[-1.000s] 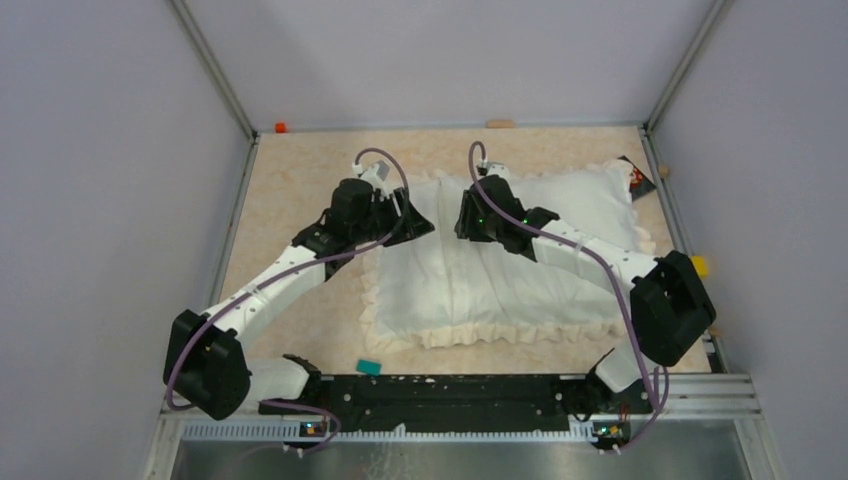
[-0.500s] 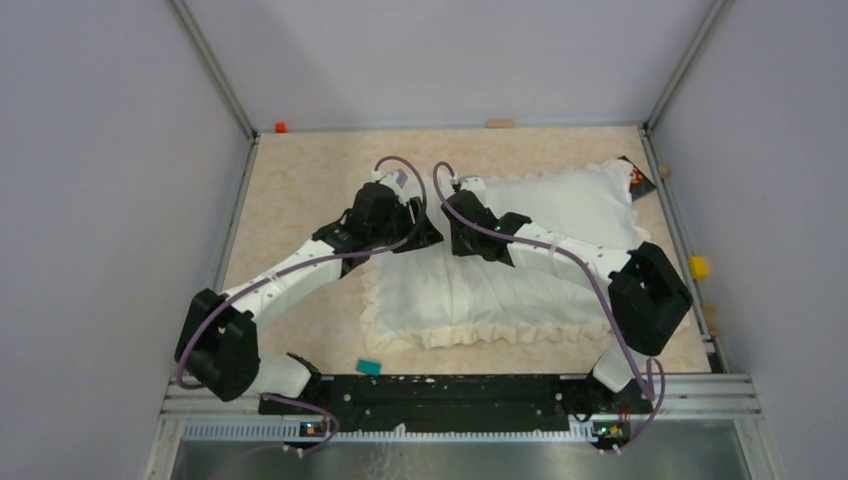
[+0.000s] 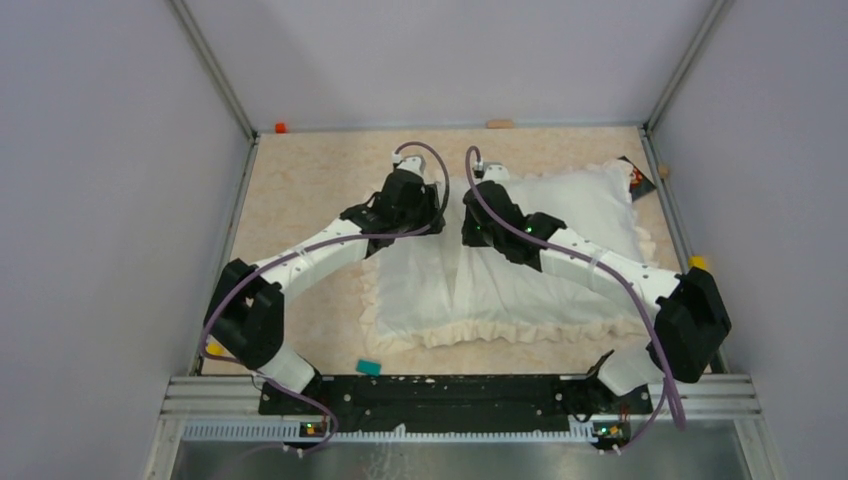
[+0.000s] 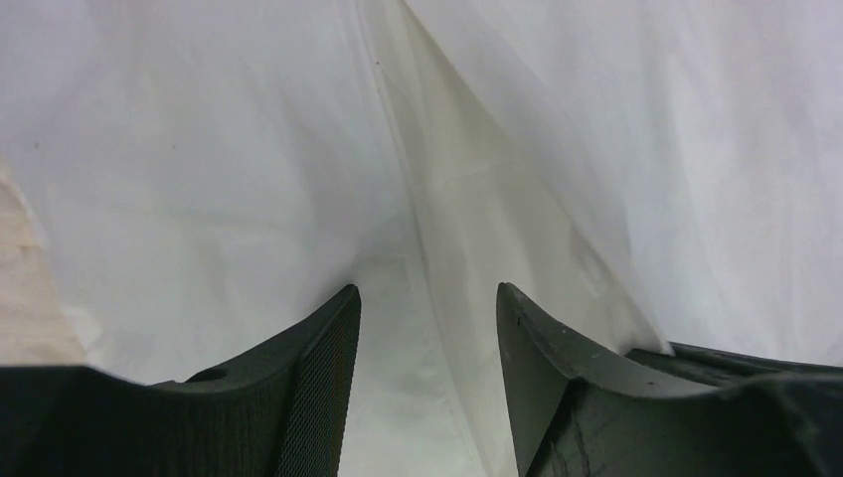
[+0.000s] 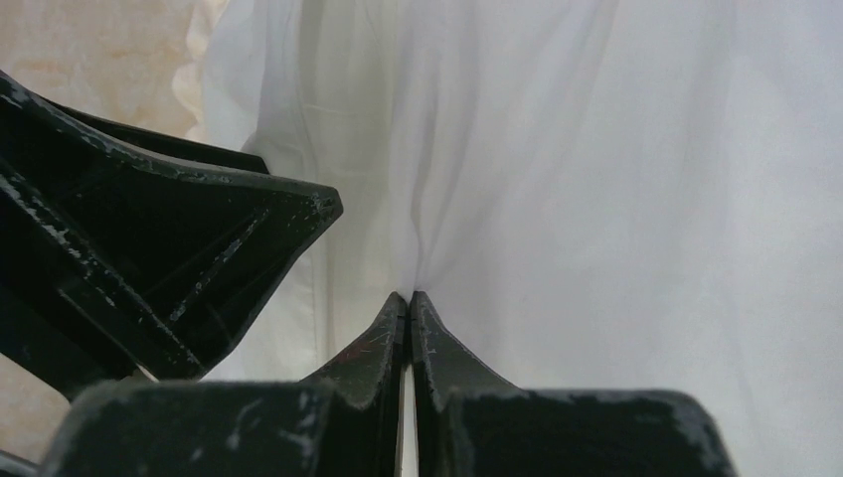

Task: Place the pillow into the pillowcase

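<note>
Pillowcase lies flat on the table, frilled border all round, long axis running left to right with the right end swung a little toward the far wall. The right and far part looks plump; the left near part lies flatter and creased. No yellow-edged pillow shows anywhere outside, so I judge it sits inside the pillowcase, pushed toward the right end, though the cushion itself cannot be seen. Both arms reach to the far left part of the fabric, close beside each other. Right gripper has its fingers pressed together, with folds of white cloth drawn in to the tips, so it reads as pinching the pillowcase. Left gripper has its fingers spread, a creamy seam or fold running down between them; whether the tips touch cloth I cannot tell. Relation that matters: the fold lies straight ahead of the left fingers, roughly in line with them, and the left arm is the nearer to the left, flatter end. Whether the opening is at that end is not clear.
</note>
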`<state>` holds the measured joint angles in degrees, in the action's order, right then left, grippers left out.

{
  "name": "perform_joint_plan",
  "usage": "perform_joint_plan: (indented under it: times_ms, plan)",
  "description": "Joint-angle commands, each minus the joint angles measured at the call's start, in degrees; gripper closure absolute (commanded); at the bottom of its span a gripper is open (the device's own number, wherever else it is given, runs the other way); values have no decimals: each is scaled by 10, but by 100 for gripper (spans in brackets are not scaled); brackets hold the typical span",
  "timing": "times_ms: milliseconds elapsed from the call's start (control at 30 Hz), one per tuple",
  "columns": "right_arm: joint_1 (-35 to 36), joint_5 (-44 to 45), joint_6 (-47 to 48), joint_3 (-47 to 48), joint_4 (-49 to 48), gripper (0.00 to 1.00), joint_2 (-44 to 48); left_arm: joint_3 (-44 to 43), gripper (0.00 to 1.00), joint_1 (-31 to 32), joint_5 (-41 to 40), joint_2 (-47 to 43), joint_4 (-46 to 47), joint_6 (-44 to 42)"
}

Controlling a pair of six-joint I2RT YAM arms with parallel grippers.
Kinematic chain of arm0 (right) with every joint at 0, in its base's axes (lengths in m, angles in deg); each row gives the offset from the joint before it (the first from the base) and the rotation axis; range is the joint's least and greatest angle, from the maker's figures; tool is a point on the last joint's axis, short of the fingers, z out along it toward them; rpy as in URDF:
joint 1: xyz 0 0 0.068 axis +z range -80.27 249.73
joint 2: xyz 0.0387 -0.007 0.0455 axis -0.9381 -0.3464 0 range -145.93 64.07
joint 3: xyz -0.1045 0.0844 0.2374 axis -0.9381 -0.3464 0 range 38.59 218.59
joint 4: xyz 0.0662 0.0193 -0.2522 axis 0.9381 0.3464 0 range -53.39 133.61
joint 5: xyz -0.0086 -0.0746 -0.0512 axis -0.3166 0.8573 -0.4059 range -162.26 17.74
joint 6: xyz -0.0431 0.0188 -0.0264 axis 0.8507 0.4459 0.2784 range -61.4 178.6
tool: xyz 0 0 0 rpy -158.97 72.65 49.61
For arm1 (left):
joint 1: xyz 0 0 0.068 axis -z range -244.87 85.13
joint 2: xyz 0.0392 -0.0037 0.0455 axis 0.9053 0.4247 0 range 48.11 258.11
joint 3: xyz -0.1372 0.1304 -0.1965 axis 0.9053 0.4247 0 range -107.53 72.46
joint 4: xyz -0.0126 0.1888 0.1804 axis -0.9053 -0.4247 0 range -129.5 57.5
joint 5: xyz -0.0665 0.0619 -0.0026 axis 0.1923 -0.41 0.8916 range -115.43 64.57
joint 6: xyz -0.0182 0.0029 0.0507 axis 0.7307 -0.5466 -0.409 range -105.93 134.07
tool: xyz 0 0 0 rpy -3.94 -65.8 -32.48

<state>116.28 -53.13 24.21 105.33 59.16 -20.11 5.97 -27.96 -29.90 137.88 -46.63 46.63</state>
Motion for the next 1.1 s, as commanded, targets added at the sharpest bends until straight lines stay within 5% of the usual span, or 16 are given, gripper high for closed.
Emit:
perform_joint_plan:
  times_ms: [0,167,367,500,533,600,733,867,1067]
  plan:
    - [-11,-20,-17,-14,-31,100,29,-29,44,5,-67,15,-12,-36]
    - [-21,-54,-29,-40,-58,100,39,-37,57,7,-81,33,-13,-50]
    - [-28,-68,-34,-60,-76,100,54,-62,98,16,-70,37,-14,-67]
    - [-31,-74,-39,-74,-90,100,62,-76,100,30,-54,22,-22,-63]
    - [-32,-76,-39,-74,-90,100,62,-79,98,31,-60,21,-26,-62]
    - [-32,-80,-41,-77,-93,100,61,-81,68,31,-90,24,-35,-66]
    - [-32,-82,-44,-83,-99,100,65,-90,41,30,-169,42,-35,-84]
    - [-32,-82,-52,-96,-113,100,75,-130,34,27,-205,77,-40,-97]
    - [-32,-85,-64,-120,-138,100,85,-193,43,25,-221,143,-57,-102]
